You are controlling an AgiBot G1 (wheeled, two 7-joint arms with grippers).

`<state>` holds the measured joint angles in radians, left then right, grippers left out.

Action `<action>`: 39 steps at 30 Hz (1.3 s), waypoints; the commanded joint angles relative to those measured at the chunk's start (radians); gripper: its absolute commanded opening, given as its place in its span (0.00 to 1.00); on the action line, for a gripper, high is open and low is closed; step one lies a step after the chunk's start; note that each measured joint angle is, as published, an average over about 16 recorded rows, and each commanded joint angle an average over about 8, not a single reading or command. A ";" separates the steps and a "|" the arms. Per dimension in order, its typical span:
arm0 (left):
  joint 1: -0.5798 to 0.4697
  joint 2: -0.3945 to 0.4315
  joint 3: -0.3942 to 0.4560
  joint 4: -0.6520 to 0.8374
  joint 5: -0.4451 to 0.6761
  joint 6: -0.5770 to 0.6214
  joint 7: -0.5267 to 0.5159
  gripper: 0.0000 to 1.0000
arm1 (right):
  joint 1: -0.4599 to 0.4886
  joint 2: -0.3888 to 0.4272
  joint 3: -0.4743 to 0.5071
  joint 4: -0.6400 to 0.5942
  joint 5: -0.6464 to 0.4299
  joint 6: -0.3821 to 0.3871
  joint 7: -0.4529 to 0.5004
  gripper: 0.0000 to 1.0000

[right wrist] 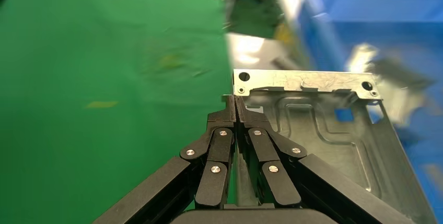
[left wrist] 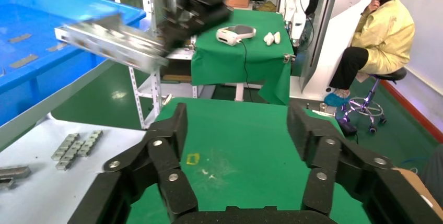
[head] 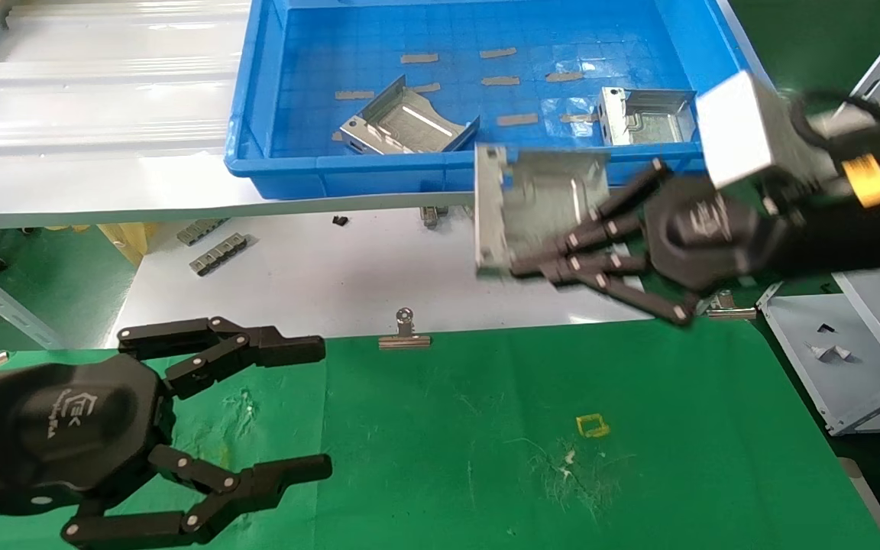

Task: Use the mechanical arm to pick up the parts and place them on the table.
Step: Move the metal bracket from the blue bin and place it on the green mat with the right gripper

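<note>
The carried part point(head: 543, 206) is smeared by motion in the head view, and the right gripper point(head: 539, 263) covers its near edge. In the right wrist view the blue tray point(right wrist: 376, 20) and the parts inside it are blurred past telling. The left gripper point(head: 318, 409) is cut off at the frame's lower-left edge.
</note>
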<state>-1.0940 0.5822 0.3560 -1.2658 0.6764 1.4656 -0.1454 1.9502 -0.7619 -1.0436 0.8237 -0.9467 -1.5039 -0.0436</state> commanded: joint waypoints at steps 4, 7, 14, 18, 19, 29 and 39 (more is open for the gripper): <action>0.000 0.000 0.000 0.000 0.000 0.000 0.000 1.00 | -0.045 0.042 -0.038 0.012 -0.010 -0.074 -0.076 0.00; 0.000 0.000 0.000 0.000 0.000 0.000 0.000 1.00 | -0.095 0.063 -0.065 0.026 -0.008 -0.070 -0.114 0.00; 0.000 0.000 0.000 0.000 0.000 0.000 0.000 1.00 | -0.207 0.075 -0.111 0.003 -0.026 -0.043 -0.231 0.00; 0.000 0.000 0.000 0.000 0.000 0.000 0.000 1.00 | -0.253 0.064 -0.129 -0.045 -0.048 -0.032 -0.306 0.00; 0.000 0.000 0.000 0.000 0.000 0.000 0.000 1.00 | -0.262 0.060 -0.133 -0.059 -0.057 -0.027 -0.328 0.00; 0.000 0.000 0.000 0.000 0.000 0.000 0.000 1.00 | -0.332 0.000 -0.159 -0.232 -0.140 0.058 -0.565 0.00; 0.000 0.000 0.000 0.000 0.000 0.000 0.000 1.00 | -0.351 -0.073 -0.131 -0.396 -0.109 0.091 -0.715 0.00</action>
<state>-1.0941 0.5820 0.3565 -1.2658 0.6761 1.4654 -0.1452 1.6017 -0.8332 -1.1792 0.4308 -1.0614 -1.4213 -0.7493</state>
